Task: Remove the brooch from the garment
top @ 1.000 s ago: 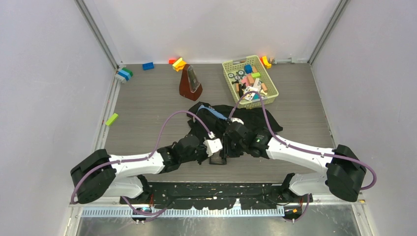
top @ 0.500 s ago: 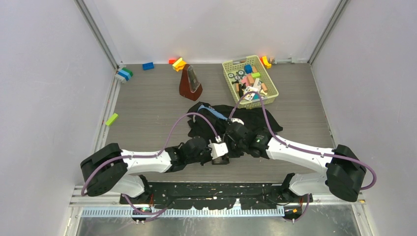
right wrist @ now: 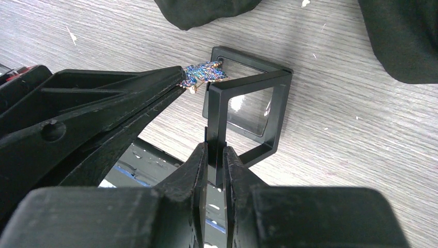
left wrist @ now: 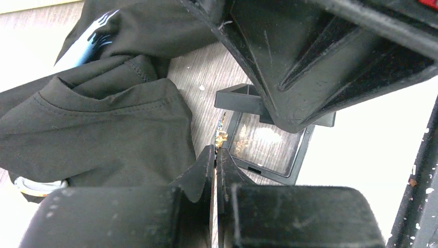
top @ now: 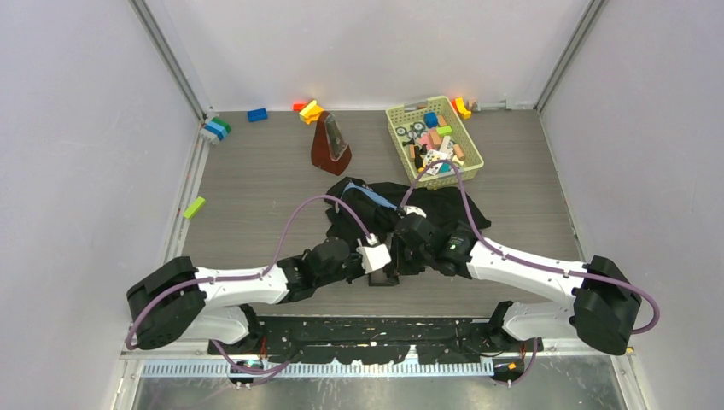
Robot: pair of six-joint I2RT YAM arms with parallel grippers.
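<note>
Where the left gripper [left wrist: 214, 153] comes to a point, jaws clamped together on the brooch [right wrist: 205, 72], the piece sits at the very tips. It is off the garment [left wrist: 103, 129] and at the corner rim of the open display case [right wrist: 248, 116]. Its long axis runs on from the jaws toward the case window. Right gripper [right wrist: 214, 151]: jaws clamped on the upright lid frame. Both arms reach low over the tabletop [right wrist: 335, 155], wrists close together.

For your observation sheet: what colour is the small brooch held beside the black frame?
Glittery blue brooch with gold flecks; right wrist view.
</note>
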